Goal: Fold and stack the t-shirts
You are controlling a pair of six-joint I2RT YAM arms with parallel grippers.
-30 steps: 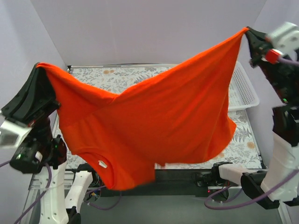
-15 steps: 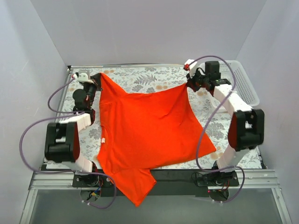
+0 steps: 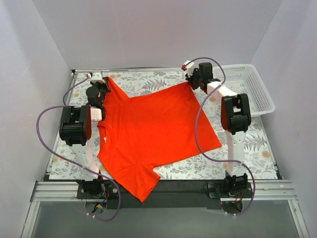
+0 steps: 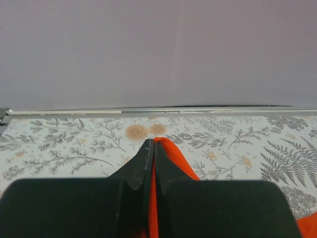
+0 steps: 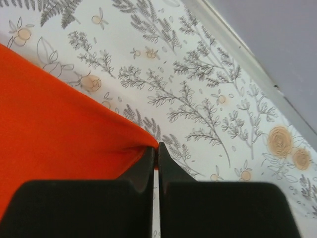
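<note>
Two corners of the t-shirt (image 3: 153, 129) are pinched. My left end effector (image 4: 151, 144) is squeezed narrow on orange cloth that runs back between its fingers and spills off to its right. From there the shirt lies spread flat on the floral counter (image 3: 143, 82), with one sleeve hanging over the near edge. My right end effector (image 5: 155, 147) is clamped on the far right corner, the cloth fanning out to its left. A white basket (image 3: 257, 91) sits near it, on its right.
</note>
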